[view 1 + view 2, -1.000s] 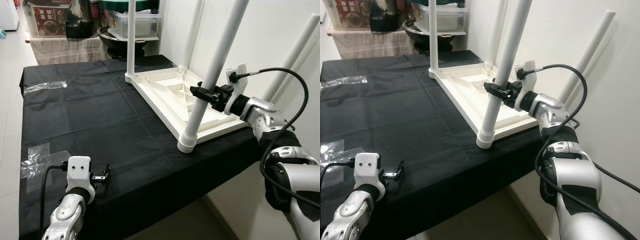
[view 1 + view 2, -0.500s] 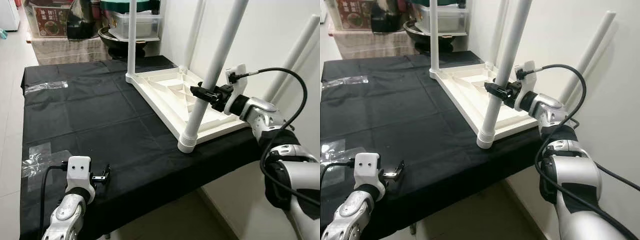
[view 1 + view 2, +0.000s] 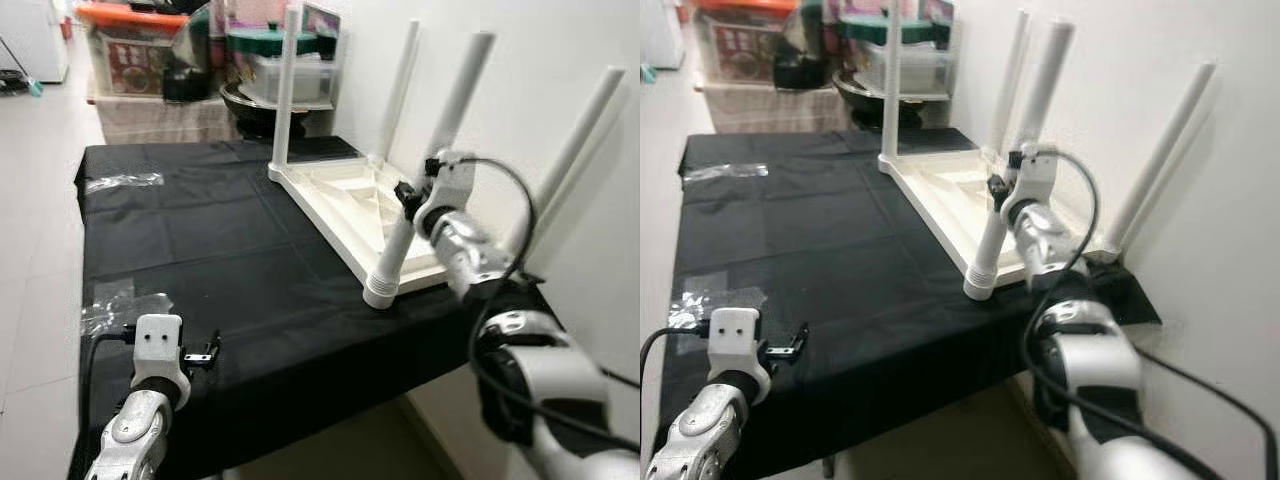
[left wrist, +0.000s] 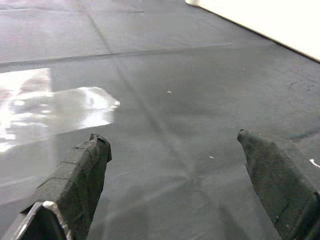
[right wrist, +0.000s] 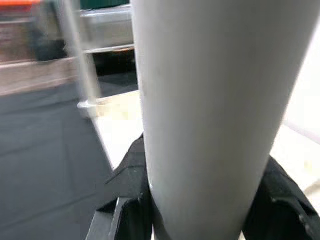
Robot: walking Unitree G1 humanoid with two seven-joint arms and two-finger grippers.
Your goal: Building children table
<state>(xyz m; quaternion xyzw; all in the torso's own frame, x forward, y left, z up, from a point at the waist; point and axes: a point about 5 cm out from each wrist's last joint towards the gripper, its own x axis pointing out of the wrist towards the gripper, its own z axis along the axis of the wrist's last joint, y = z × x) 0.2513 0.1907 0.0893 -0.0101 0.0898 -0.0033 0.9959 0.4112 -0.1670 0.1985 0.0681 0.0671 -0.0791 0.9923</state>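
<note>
left end effector (image 4: 172,165) spread, right end effector (image 3: 408,193) clamped

a home: tiled floor (image 3: 30,200), cluttered storage boxes (image 3: 135,65).

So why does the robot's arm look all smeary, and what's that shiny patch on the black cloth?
Left and right eye views: the right arm is motion-blurred, the shelves behind soft. Left wrist view: clear plastic tape glares white on the black cloth. Right wrist view: the white table leg sits close and blurry, held by the right gripper.
</note>
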